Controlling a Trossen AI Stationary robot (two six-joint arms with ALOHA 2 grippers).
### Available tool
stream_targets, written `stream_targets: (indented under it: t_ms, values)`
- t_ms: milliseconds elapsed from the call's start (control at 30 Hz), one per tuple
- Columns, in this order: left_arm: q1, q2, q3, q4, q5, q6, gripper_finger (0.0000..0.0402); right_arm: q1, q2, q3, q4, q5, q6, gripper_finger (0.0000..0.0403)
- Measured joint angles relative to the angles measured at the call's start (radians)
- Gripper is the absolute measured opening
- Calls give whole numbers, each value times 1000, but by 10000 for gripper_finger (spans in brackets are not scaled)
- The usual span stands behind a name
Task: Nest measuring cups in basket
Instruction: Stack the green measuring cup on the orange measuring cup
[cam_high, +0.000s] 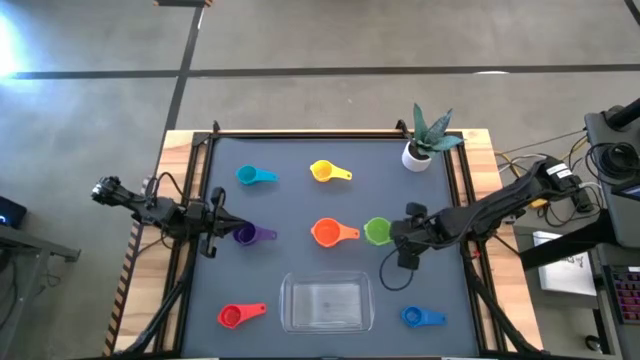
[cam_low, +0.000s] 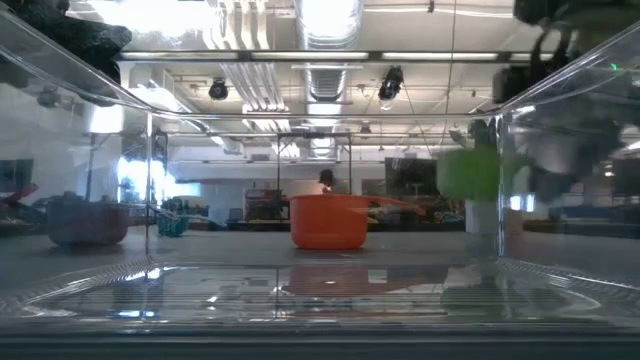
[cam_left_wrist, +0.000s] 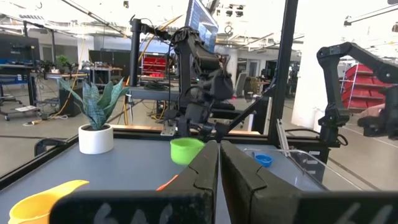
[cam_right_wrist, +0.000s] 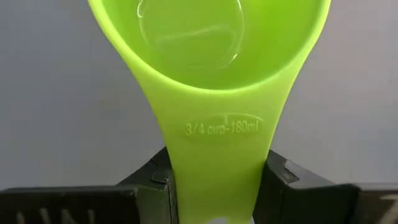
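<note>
My right gripper (cam_high: 400, 236) is shut on the green cup (cam_high: 377, 232), which hangs above the table in the low view (cam_low: 468, 172) and the left wrist view (cam_left_wrist: 186, 150). My left gripper (cam_high: 216, 234) is shut, its fingertips (cam_left_wrist: 219, 163) together with nothing between them, high above the table. The orange cup (cam_high: 330, 233) stands mid-table. The teal (cam_high: 253, 176) and yellow (cam_high: 326, 172) cups lie at the far side, and the red (cam_high: 236, 316) and blue (cam_high: 418, 317) cups at the near side. The clear basket (cam_high: 327, 303) stands near the front edge. My right gripper pinches the green cup's flat handle (cam_right_wrist: 214, 180) between its two fingers, which lie on the handle's two edges. The fingers slant steeply down from the table's right, along the handle. The cup is lifted clear, its bowl open upward. My left gripper stands clear of the purple cup.
A white plant pot (cam_high: 417, 155) with a spiky plant stands at the far right corner. Dark frame rails (cam_high: 190, 200) run along the table's left and right sides. The low view looks through the basket's clear walls (cam_low: 560, 200).
</note>
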Motion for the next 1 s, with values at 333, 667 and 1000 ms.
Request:
stream_targets:
  t_ms: [333, 667, 1000]
  values:
    - [0, 0, 0, 0, 0, 0, 0, -43, 2, 169, 129, 48, -143, 122]
    - [0, 0, 0, 0, 0, 0, 0, -126, 126, 275, 209, 8, -275, 129]
    - [0, 2, 0, 0, 0, 0, 0, -165, 398, 471, 156, -51, -377, 87]
